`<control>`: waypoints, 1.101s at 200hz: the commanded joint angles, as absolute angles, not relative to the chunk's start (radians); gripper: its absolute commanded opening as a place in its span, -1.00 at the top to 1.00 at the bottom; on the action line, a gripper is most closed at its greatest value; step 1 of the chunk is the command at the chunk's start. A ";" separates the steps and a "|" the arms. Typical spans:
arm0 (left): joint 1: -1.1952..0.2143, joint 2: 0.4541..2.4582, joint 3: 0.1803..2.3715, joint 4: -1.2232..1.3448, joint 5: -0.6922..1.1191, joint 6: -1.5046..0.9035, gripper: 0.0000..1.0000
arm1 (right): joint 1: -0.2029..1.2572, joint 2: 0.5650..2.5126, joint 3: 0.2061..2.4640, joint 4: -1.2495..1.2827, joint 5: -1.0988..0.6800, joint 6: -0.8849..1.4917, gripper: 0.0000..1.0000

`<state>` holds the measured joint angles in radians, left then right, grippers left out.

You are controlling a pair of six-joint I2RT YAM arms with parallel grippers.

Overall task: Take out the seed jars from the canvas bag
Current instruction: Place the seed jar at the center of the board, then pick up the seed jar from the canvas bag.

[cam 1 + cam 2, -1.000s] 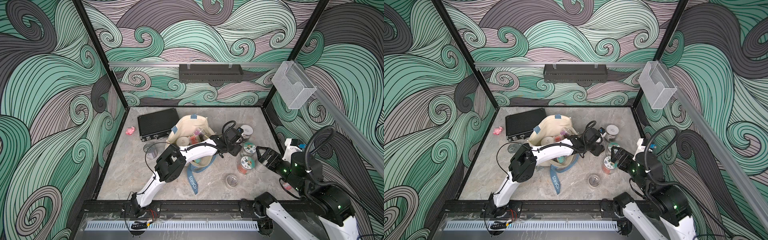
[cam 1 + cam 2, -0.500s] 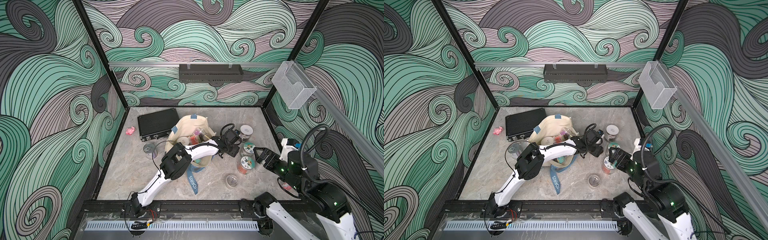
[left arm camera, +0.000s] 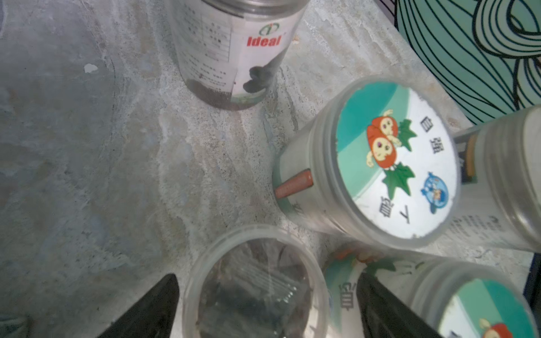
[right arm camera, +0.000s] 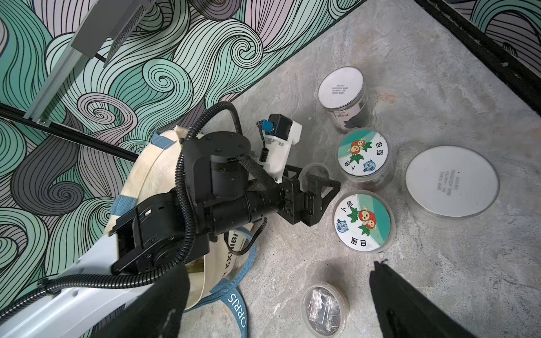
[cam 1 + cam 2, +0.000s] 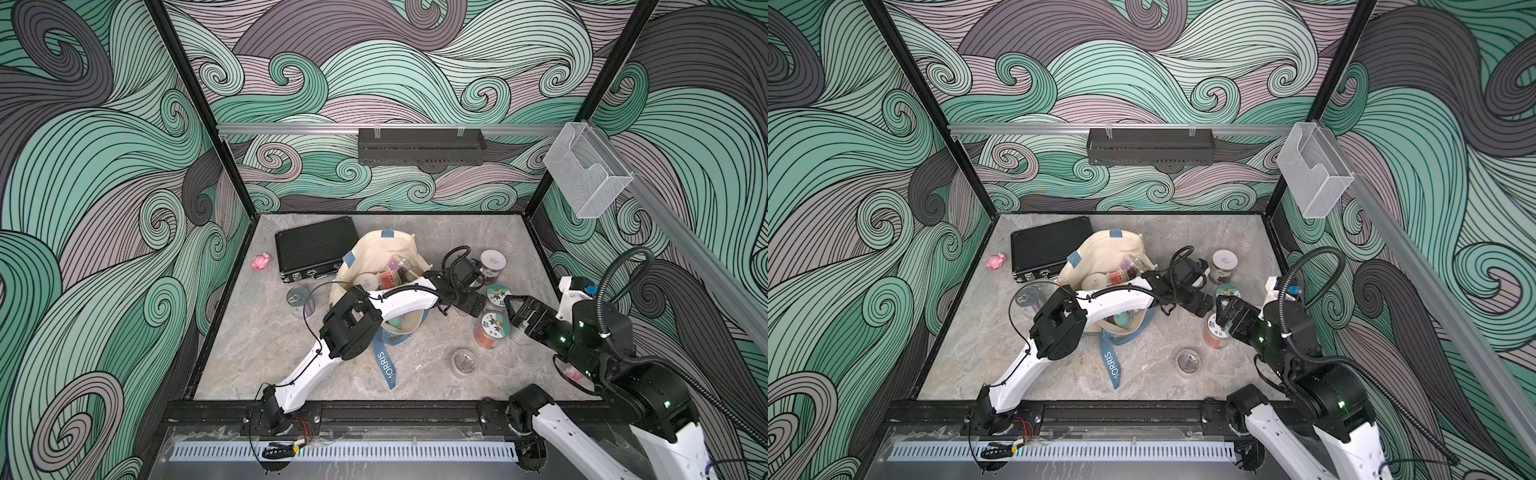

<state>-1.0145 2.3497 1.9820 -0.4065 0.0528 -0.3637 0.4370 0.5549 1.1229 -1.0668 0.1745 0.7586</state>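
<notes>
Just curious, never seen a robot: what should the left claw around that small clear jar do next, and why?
Probably lift the left gripper straight up off the small clear plastic jar: it stands on the table, jaws apart, and the cream canvas bag holds more jars.

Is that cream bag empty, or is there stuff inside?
Not empty. The canvas bag gapes open, and a white-lidded jar plus colourful containers show inside its mouth.
</notes>
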 commanded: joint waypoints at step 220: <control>-0.512 1.247 1.403 -0.834 -0.066 -0.219 -0.97 | 0.746 1.083 1.324 -0.811 -0.086 0.524 -0.98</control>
